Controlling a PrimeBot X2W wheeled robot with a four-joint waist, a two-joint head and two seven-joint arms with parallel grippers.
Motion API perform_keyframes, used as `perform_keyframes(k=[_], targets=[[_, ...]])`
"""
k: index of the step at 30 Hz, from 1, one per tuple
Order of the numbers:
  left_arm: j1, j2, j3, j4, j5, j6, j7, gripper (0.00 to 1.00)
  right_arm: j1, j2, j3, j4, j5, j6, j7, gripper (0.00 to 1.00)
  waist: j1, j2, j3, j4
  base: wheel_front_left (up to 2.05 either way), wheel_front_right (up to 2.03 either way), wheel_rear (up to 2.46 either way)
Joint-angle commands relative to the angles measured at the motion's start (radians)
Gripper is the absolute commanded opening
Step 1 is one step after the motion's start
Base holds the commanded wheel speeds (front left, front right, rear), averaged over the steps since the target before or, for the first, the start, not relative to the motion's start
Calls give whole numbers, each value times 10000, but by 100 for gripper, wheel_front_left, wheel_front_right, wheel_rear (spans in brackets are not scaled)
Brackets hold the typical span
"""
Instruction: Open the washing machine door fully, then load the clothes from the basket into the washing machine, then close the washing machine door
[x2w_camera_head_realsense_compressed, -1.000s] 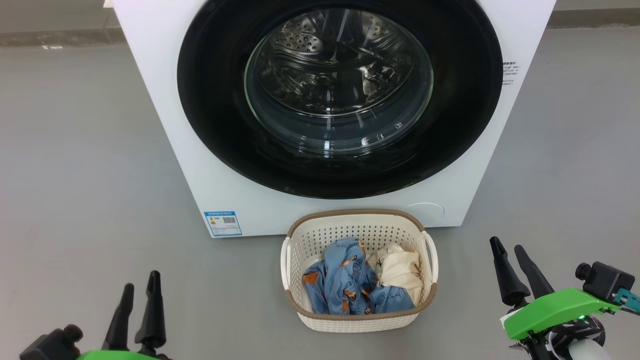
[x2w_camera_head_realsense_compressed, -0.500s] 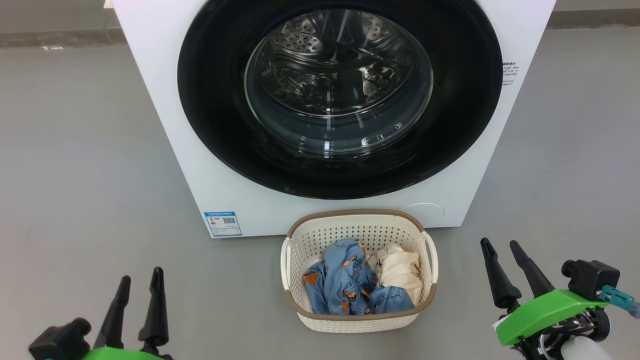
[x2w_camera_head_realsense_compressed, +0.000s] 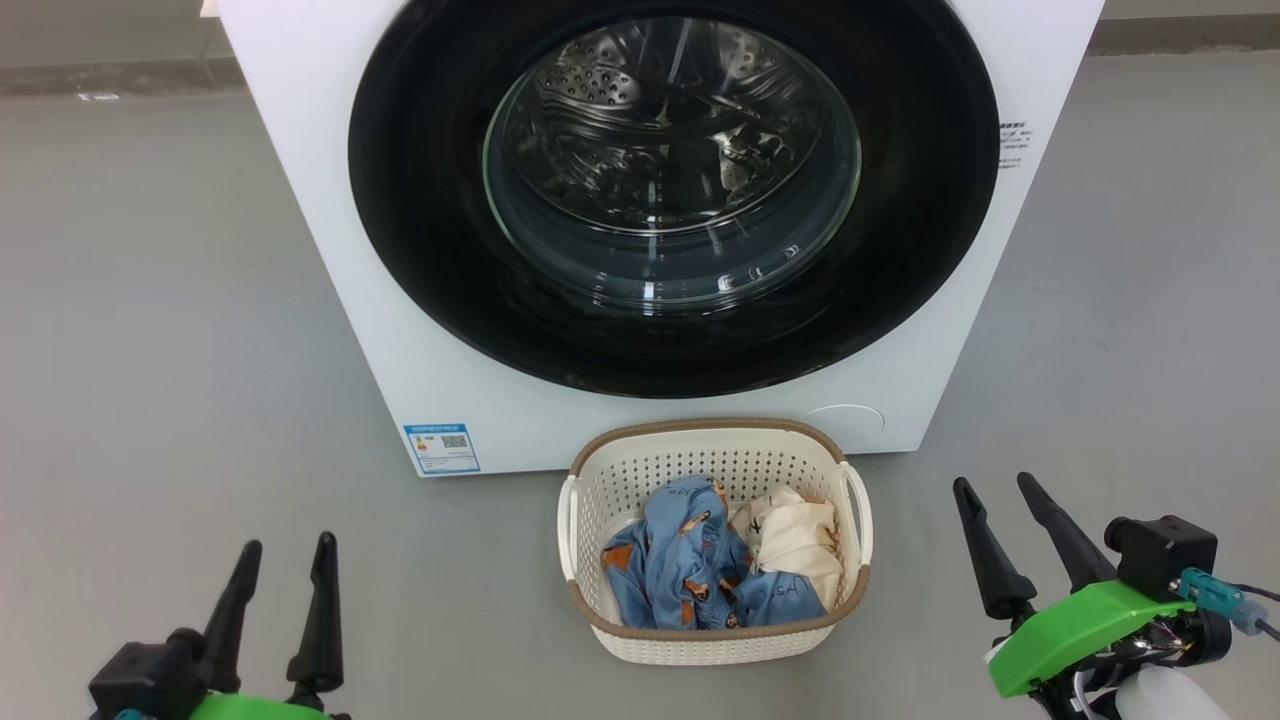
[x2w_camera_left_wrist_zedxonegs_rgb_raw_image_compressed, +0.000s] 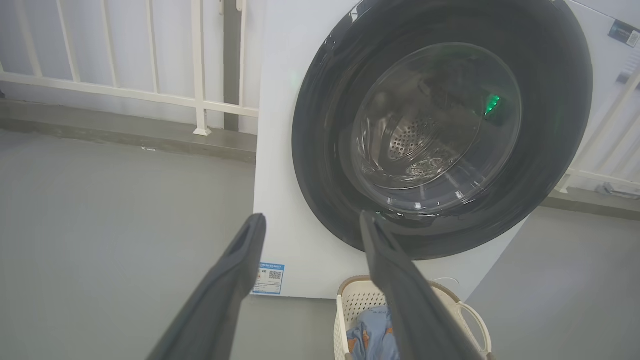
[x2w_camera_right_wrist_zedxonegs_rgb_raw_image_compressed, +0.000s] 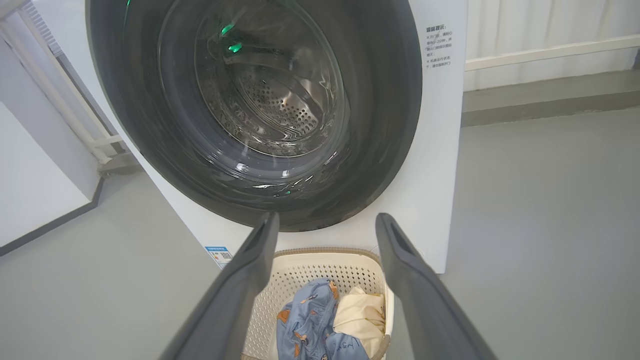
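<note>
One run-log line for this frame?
washing machine door: shut | clothes: in basket | left gripper: open, empty | right gripper: open, empty | stage: door not yet opened

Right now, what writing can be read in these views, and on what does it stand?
"温馨提示:" seemingly heads the small printed notice on the big white front-loading washing machine; its lower lines are too small.
Blue label sticker with QR code, low on its front: too small.
Dark marks on blue printed cloth: unreadable.
</note>
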Motion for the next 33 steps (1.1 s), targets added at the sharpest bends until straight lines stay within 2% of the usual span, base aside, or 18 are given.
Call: perform_keyframes(k=[1, 9, 24, 33], targets=[[-519, 261, 277, -155, 258, -5, -172, 100, -378, -205, 229, -166, -246, 53, -167, 100, 0, -1, -1, -4, 0, 0, 0], [-587, 316, 372, -26, 1033, -6, -398, 100, -423, -321, 292, -97, -991, 56, -394, 100, 0, -1, -14, -78, 0, 0, 0], [-597, 345, 520, 433, 791, -6, -398, 100, -234, -148, 21, -173, -1015, 56, -394, 100, 0, -1, -32, -227, 0, 0, 0], [-666, 339, 650, 807, 1130, 4, -398, 100, -199, -109, -45, -237, -1027, 56, -394, 100, 0, -1, -43, -272, 4, 4, -7]])
